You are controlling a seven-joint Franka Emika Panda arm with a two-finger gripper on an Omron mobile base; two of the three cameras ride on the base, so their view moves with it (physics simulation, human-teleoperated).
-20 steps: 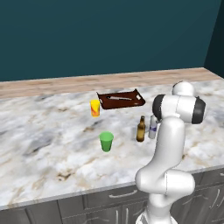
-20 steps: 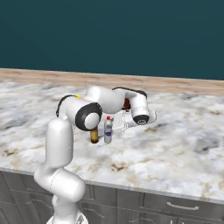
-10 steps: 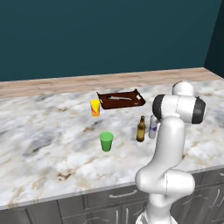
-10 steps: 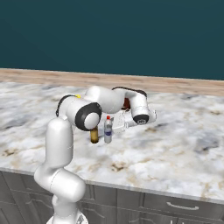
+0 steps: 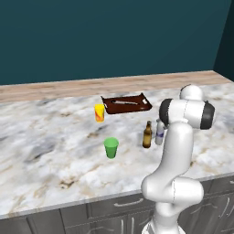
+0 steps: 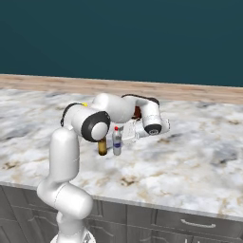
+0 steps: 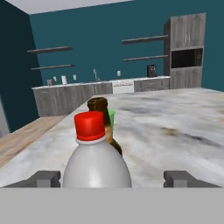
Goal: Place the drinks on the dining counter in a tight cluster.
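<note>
Two drinks stand side by side on the marbled dining counter: a brown beer bottle and a clear bottle with a red cap. From the right base view, the clear bottle is just right of the brown one. My gripper lies level at the clear bottle's side. In the hand view the clear bottle stands between my open gripper tips with a gap on each side. The brown bottle is close behind it.
A green cup stands left of the bottles and peeks out behind them in the hand view. A yellow-orange cup and a dark brown tray sit farther back. The counter's front edge runs below my arm.
My gripper has opened and let go of the clear bottle, which stays standing beside the brown one. The arm has hardly moved.
</note>
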